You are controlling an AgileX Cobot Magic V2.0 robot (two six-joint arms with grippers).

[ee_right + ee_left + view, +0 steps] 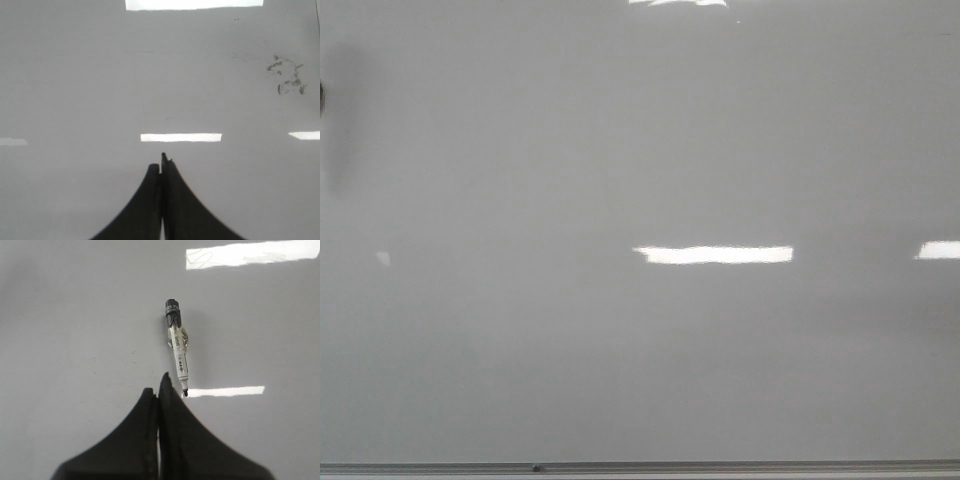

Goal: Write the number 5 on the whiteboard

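The whiteboard (620,150) is a glossy pale grey board that fills every view, with a thin metal edge rail (640,467) along the bottom side. No number 5 shows on it. A marker (177,346) with a clear-white barrel, black rear end and bare black tip is held upright against the board by a small clear holder in the left wrist view. My left gripper (159,385) is shut and empty, its tips just beside the marker's tip. My right gripper (161,162) is shut and empty in front of bare board. Neither gripper shows in the front view.
Bright rectangular light reflections lie on the board (715,254). Grey smudges of old ink (287,77) mark the board in the right wrist view. A dark blurred shape (335,110) sits at the left edge of the front view.
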